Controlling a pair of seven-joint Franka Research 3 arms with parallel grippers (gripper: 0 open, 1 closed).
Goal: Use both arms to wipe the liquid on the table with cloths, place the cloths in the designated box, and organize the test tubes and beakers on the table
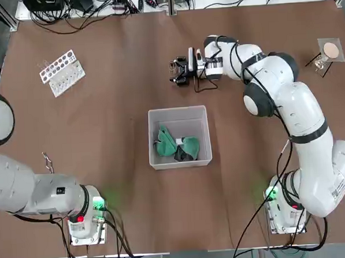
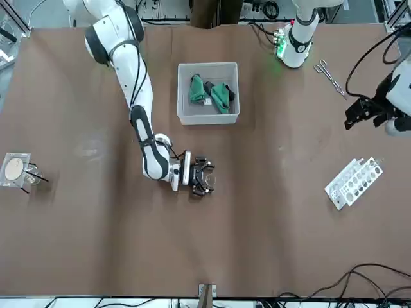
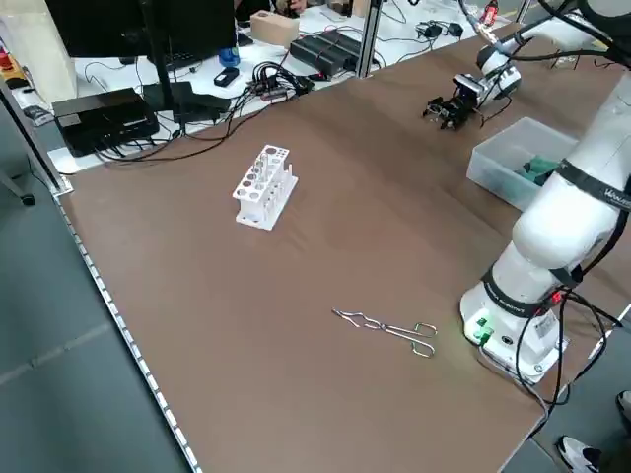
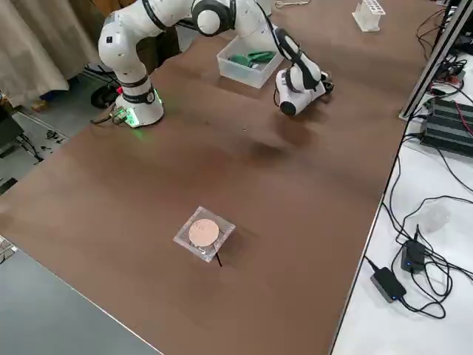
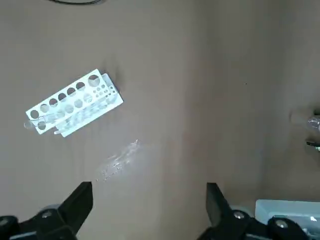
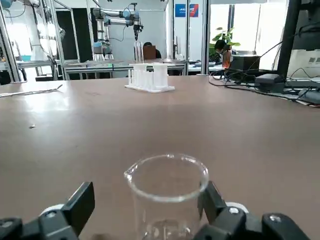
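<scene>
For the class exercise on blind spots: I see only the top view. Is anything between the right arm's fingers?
Observer: Yes. The right wrist view shows a clear beaker standing upright on the table between the right gripper's open fingers.
Operator: And the left gripper? I cannot find it.
Observer: In the front view the left gripper hangs above the table near the white rack, with its fingers open and empty.
</scene>
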